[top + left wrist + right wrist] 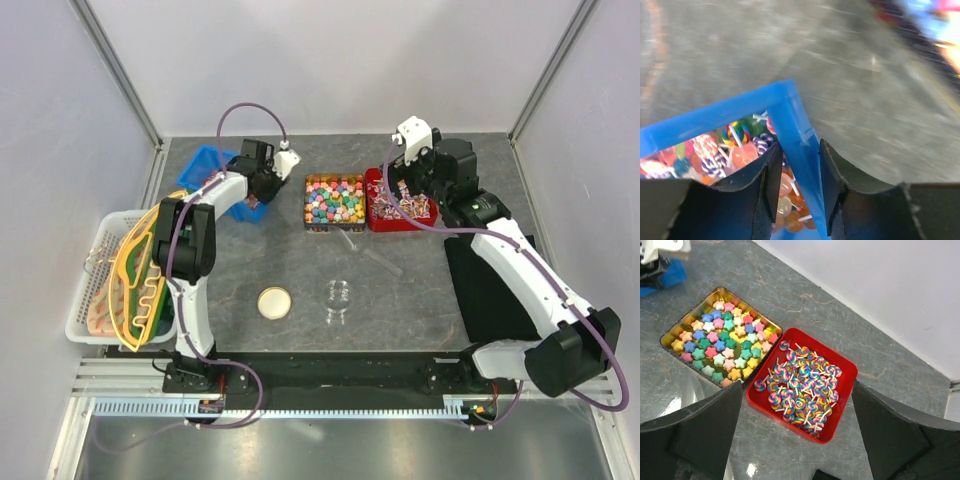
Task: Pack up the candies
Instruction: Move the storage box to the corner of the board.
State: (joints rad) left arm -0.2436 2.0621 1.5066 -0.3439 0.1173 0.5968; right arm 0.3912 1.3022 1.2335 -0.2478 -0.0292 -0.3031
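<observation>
The candies [722, 337], star-shaped pieces in mixed colours, lie unpacked in a gold tin [690, 311]. They sit off to the side of the right pincer [797, 385], toward its left finger. From the left pincer [800, 150] they are off to its right, well apart.

Just beside the tin, the red bin [845, 395] of lollipops lies below the gap between the right pincer's 2 fingers. That pincer is spread wide and holds nothing. It is raised high, probably to look over both containers before a pick.

The left pincer straddles 1 wall of the blue bin [790, 107] near its corner, with 1 finger inside among the lollipops and 1 outside (whether the wall is actually pinched I cannot tell). The likely aim is to drag that bin aside.

The left arm is folded at the elbow, its wrist tipped down at the bin. The right arm stretches long from its base over the tabletop [420, 290], its wrist bent downward.
</observation>
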